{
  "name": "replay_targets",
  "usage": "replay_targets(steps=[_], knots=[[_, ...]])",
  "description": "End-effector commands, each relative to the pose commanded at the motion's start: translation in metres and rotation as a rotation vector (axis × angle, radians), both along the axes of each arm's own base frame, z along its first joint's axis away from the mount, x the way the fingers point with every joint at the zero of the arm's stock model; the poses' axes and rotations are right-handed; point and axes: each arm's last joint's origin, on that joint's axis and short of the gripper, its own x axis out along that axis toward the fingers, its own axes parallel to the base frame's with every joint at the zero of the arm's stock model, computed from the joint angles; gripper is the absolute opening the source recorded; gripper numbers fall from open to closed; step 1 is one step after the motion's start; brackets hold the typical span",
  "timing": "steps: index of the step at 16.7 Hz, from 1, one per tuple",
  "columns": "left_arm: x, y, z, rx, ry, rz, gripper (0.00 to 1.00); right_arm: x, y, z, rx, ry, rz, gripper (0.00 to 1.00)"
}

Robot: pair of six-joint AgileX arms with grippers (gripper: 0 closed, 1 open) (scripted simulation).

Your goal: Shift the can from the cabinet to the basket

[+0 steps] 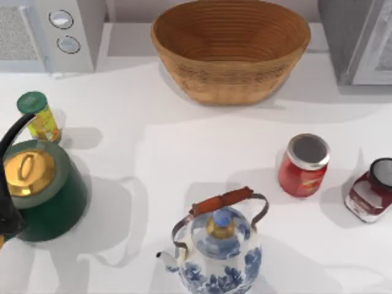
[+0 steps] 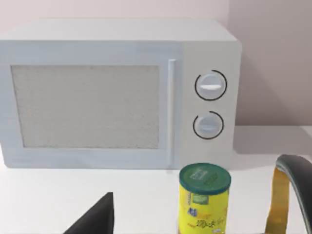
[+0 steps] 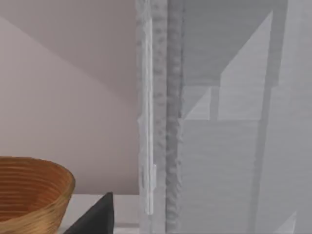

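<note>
A dark-red jam jar with a black-rimmed lid stands on the table at the far right, just right of a red jar. The grey cabinet [image 1: 352, 43] with its white-framed door sits at the back right, and its door edge [image 3: 156, 122] looms close in the right wrist view. The woven basket [image 1: 230, 73] is at the back centre, with nothing in it; its rim [image 3: 34, 183] also appears in the right wrist view. A dark part of my right gripper [image 3: 95, 218] points toward the cabinet. A dark part of my left gripper [image 2: 95, 219] faces the microwave at the far left.
A white microwave [image 1: 61, 33] with two knobs stands at the back left. In front of it are a yellow canister [image 1: 38, 116] with a green cap and a green kettle [image 1: 43, 190]. A blue-white teapot [image 1: 217, 251] is at front centre, and the red jar [image 1: 304, 165] at right.
</note>
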Motion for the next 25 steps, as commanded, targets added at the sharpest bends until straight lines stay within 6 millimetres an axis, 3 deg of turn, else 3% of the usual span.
replay_targets(steps=[4,8,13,19,25], knots=[[0.000,0.000,0.000,0.000,0.000,0.000,1.00,0.020,0.005,0.072,0.000,0.011,-0.004,1.00],[0.000,0.000,0.000,0.000,0.000,0.000,1.00,0.054,0.014,0.138,-0.001,0.024,-0.008,1.00],[0.000,0.000,0.000,0.000,0.000,0.000,1.00,0.103,0.028,0.198,-0.002,0.034,-0.010,1.00],[0.000,0.000,0.000,0.000,0.000,0.000,1.00,0.143,0.042,0.230,-0.002,0.040,-0.011,1.00],[0.000,0.000,0.000,0.000,0.000,0.000,1.00,0.147,0.043,0.232,-0.002,0.041,-0.011,1.00]])
